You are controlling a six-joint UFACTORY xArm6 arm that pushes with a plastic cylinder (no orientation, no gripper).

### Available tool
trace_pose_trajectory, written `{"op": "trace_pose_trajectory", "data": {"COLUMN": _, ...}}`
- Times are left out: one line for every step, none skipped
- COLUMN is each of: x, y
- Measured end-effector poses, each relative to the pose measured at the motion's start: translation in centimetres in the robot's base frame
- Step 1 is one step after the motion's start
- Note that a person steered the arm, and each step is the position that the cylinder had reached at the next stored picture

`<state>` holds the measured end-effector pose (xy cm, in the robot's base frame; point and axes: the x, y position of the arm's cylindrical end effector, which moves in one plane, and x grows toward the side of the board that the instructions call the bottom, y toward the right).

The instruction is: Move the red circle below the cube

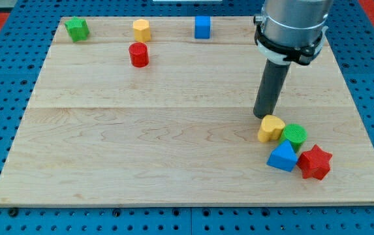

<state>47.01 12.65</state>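
A spiky red star [315, 162] sits nearest. The red circle [138, 54], a smooth short cylinder, stands on the wooden desk [141, 143], below-left of the blue cube [202, 27]. My tip [263, 116], holding nothing, touches the yellow heart [271, 128].

We see a wooden board [141, 150] carrying a green star [77, 29], yellow hexagon [141, 29], blue cube [202, 27], red circle [138, 54], and, clustered at the view's lower right, a yellow heart [271, 128], green circle [295, 136], blue triangle [282, 157] and red star [315, 162].

pale wooden board [141, 143], smooth matt; blocks perhaps matt plastic.
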Motion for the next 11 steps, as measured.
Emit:
{"op": "trace_pose_trajectory", "data": {"x": 0.3, "y": -2.2}}
{"op": "trace_pose_trajectory", "data": {"x": -2.7, "y": -10.4}}
{"op": "trace_pose_trajectory", "data": {"x": -5.1, "y": -22.0}}
{"op": "trace_pose_trajectory", "data": {"x": -9.5, "y": -32.2}}
{"op": "trace_pose_trajectory", "data": {"x": -15.1, "y": -35.6}}
{"op": "trace_pose_trajectory", "data": {"x": -16.6, "y": -32.1}}
{"op": "trace_pose_trajectory", "data": {"x": -17.4, "y": -26.6}}
{"op": "trace_pose_trajectory", "data": {"x": -13.6, "y": -20.2}}
{"op": "trace_pose_trajectory", "data": {"x": -8.8, "y": -14.3}}
{"op": "trace_pose_trajectory", "data": {"x": -8.8, "y": -14.4}}
{"op": "trace_pose_trajectory", "data": {"x": -10.4, "y": -16.8}}
